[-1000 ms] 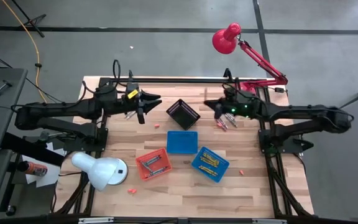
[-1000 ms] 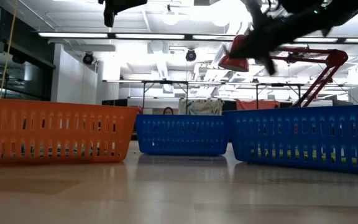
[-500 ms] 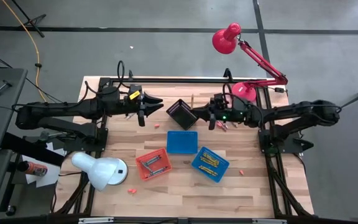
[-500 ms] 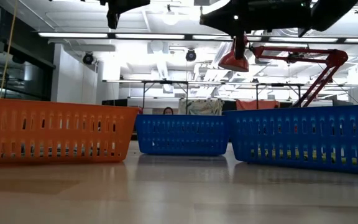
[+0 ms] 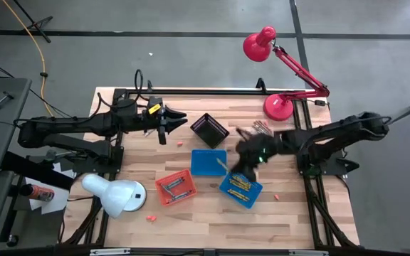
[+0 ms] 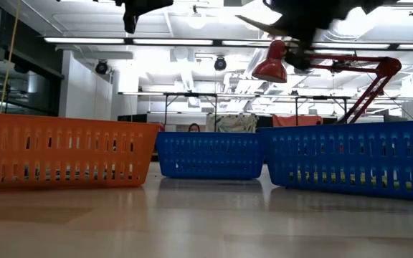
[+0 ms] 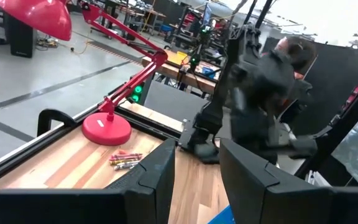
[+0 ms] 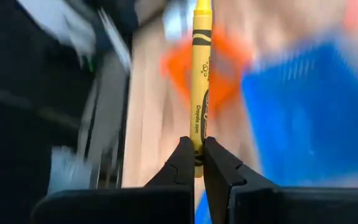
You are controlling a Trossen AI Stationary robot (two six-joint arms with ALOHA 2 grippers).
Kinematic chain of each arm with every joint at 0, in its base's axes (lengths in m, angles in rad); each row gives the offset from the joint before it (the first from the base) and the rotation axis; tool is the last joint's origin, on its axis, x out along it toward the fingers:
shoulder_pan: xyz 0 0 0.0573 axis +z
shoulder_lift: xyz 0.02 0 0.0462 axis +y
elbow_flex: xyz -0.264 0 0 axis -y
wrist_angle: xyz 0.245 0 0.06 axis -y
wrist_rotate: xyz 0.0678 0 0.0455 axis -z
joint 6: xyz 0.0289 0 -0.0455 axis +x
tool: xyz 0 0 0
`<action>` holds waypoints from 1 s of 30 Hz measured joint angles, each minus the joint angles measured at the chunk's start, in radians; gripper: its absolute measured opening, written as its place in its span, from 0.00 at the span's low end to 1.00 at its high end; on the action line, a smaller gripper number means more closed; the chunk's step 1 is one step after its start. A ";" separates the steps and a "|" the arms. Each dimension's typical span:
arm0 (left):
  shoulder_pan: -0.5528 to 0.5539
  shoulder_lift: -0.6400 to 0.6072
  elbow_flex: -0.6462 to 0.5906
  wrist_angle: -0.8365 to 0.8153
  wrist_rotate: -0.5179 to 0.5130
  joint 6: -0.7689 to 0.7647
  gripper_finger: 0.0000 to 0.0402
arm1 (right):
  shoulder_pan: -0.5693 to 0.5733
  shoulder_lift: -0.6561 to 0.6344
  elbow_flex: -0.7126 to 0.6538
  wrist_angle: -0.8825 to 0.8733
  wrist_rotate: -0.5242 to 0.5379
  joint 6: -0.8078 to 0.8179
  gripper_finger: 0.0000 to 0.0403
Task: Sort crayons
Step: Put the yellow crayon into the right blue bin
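Observation:
My right gripper (image 5: pixel 232 168) hangs blurred above the two blue baskets, shut on a yellow crayon (image 8: pixel 199 74) that sticks out past its fingertips. A pile of mixed crayons (image 5: pixel 262 128) lies on the table at the far right, near the red lamp's base; it also shows in the left wrist view (image 7: pixel 124 160). Yellow crayons lie in the right-hand blue basket (image 5: pixel 240 187), and several crayons in the orange basket (image 5: pixel 176 186). My left gripper (image 5: pixel 180 117) is open and empty, in the air left of the black basket (image 5: pixel 209 129). My right gripper pinches the yellow crayon's one end (image 8: pixel 197 144) between its two fingertips. The crayon lies in line with the fingers and points away from them, lifted clear of the table and baskets.
A plain blue basket (image 5: pixel 208 161) sits at mid-table. A red desk lamp (image 5: pixel 259 43) with its base (image 5: pixel 278 107) stands at the far right, a white lamp (image 5: pixel 116 195) at the near left. Loose crayons lie on the wood (image 5: pixel 180 144), (image 5: pixel 277 195), (image 5: pixel 150 217).
My right gripper has left the crayon pile with the yellow crayon, gone toward the table's left as far as the black basket, then swung toward the near edge over the blue baskets.

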 joint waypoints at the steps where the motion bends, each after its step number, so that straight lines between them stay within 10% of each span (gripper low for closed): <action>1: 0.000 0.000 0.000 -0.002 0.000 0.000 0.28 | 0.040 0.000 -0.007 -0.048 0.000 0.049 0.00; 10: 0.000 0.005 0.000 -0.001 0.000 0.002 0.28 | 0.300 0.000 -0.149 -0.153 0.205 0.435 0.00; 20: 0.000 0.007 0.000 -0.012 0.000 0.001 0.28 | 0.300 0.000 -0.157 -0.136 0.162 0.429 0.02; 30: 0.000 0.007 0.000 -0.029 0.000 0.001 0.28 | 0.246 -0.010 -0.095 -0.147 0.062 0.328 0.37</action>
